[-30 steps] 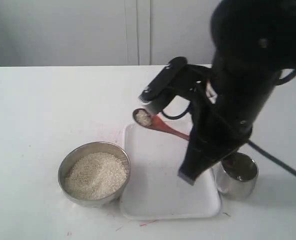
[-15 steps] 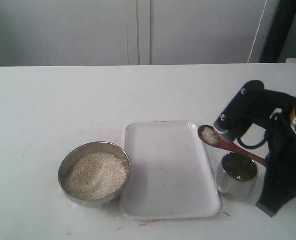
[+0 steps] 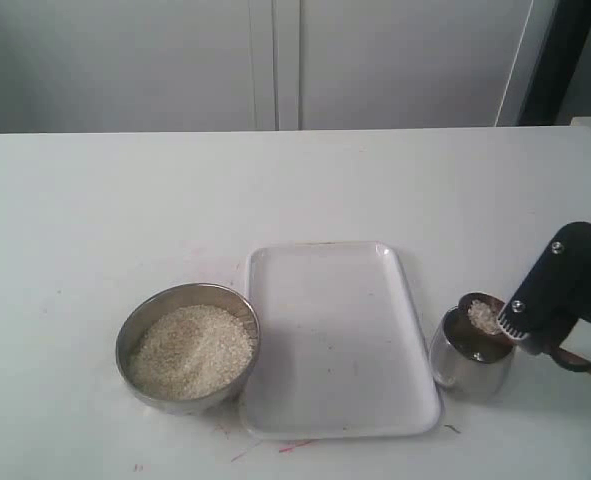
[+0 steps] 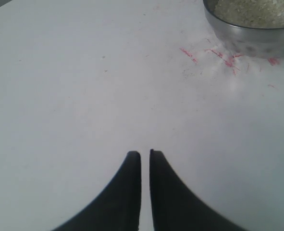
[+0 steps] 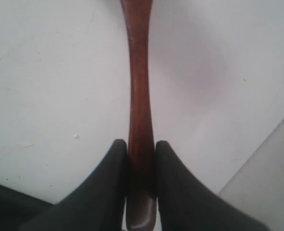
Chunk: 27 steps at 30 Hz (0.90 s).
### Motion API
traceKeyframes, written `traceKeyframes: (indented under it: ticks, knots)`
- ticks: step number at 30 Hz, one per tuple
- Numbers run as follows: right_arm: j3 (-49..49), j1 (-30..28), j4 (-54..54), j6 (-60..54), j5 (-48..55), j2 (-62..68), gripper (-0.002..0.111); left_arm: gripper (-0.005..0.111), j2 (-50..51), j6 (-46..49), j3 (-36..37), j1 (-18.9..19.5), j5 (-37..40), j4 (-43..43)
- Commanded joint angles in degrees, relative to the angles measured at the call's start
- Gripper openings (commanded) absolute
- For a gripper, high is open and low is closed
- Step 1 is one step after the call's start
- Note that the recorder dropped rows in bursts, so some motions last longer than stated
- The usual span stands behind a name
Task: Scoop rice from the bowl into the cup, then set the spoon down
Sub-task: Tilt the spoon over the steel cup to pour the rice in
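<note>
The dull grey bowl [image 3: 187,349] holds a mound of rice [image 3: 191,350] at the front left of the table. The small shiny cup [image 3: 472,352] stands right of the tray. The reddish-brown spoon [image 3: 482,316] carries a heap of rice, and its oval end sits over the cup's mouth. My right gripper [image 3: 523,326] is shut on the spoon's handle [image 5: 139,96], which is pinched between the fingers of the right gripper [image 5: 141,142]. My left gripper [image 4: 145,153] is shut with nothing in it, over bare table near the bowl [image 4: 250,30], and is out of the exterior view.
A white rectangular tray [image 3: 335,340] lies between bowl and cup, with nothing on it. Red marks [image 4: 214,53] dot the table beside the bowl. White cabinet doors [image 3: 275,60] stand behind the table.
My right arm has swung right and down with the loaded spoon, from above the tray's far edge to the cup's mouth. The bowl, tray and cup have not moved.
</note>
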<state>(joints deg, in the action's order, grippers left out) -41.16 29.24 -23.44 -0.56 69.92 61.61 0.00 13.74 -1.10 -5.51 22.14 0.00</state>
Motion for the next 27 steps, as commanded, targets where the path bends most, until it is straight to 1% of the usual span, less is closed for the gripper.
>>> traceKeyframes:
  ticks: [1, 11, 14, 21, 27]
  knots:
    - [0.6, -0.3, -3.7, 0.6, 0.0, -0.5, 0.0, 0.014, 0.0, -0.3, 0.5, -0.4, 2.7, -0.3]
    - [0.7, -0.3, -8.1, -0.3, 0.0, 0.1, 0.0, 0.014, 0.0, -0.3, 0.5, -0.4, 2.7, -0.3]
    - [0.7, -0.3, -8.8, -2.7, 0.0, 1.4, 0.0, 0.014, 0.0, -0.3, 0.5, -0.4, 2.7, -0.3]
    - [0.7, -0.3, -14.5, -2.9, 0.0, 6.6, 0.0, 0.014, 0.0, -0.3, 0.5, -0.4, 2.7, -0.3]
    - [0.7, -0.1, -16.5, -7.7, 0.0, 8.1, 0.0, 0.014, 0.0, -0.3, 0.5, -0.4, 2.7, -0.3]
